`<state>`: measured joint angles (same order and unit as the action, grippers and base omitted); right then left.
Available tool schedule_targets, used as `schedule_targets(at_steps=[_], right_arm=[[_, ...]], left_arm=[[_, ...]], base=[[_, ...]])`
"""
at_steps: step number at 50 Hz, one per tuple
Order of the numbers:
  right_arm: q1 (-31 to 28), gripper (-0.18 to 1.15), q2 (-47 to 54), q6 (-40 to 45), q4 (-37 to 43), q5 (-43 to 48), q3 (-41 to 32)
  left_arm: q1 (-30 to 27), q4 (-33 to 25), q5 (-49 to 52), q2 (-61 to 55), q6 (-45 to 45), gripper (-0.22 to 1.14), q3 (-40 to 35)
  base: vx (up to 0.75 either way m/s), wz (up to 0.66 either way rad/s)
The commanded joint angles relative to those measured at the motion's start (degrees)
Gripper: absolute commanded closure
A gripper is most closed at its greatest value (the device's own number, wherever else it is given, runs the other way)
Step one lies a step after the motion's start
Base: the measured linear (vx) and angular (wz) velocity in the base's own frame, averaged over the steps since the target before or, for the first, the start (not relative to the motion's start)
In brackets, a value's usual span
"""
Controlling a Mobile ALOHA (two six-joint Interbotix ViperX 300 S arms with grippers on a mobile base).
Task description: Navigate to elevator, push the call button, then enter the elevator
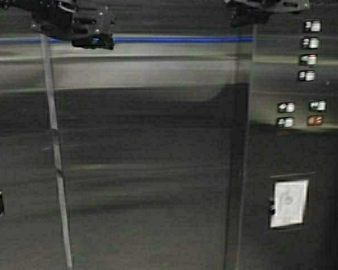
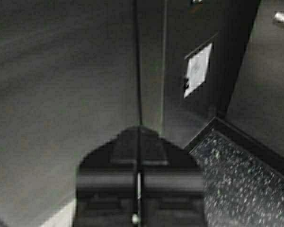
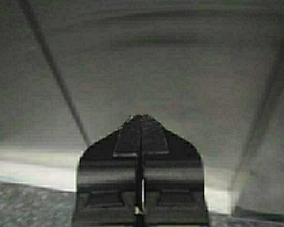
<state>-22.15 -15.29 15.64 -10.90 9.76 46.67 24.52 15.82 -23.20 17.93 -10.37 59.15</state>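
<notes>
The elevator (image 1: 146, 169) is seen from inside, its brushed steel wall panels filling the high view directly ahead of both arms; the left hand (image 1: 93, 40) is held high at the upper left of that view and the right hand (image 1: 242, 19) high at the upper right, both close before the steel wall, and no contact can be made out. In each wrist view the fingers are seen pressed together along a thin centre line, so the left hand (image 2: 138, 137) and the right hand (image 3: 141, 125) are closed and hold nothing. The panels are grey, streaked with horizontal reflections and divided by vertical seams, with a blue stripe (image 1: 174, 39) running across near the top. To the right a control panel (image 1: 293, 140) carries a column of lit floor buttons (image 1: 310, 50), and a white paper notice (image 1: 289, 202) is fixed below. A speckled dark floor (image 2: 246, 184) is seen in the left wrist view
</notes>
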Motion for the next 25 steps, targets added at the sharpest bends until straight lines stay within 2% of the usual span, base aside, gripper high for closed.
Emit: schedule_targets(at_steps=[1,25], right_arm=[[0.18,0.92,-1.05,0.0,0.09,1.05,-1.32],[-0.09,0.92,-0.62,0.0,0.09,6.33,-0.09]], left_arm=[[0.18,-0.09,-0.26,0.79,0.09,0.89,-0.62],[0.18,-0.18,-0.35,0.35,-0.09,0.89,-0.97]], base=[[-0.24,0.09],[-0.23,0.06]])
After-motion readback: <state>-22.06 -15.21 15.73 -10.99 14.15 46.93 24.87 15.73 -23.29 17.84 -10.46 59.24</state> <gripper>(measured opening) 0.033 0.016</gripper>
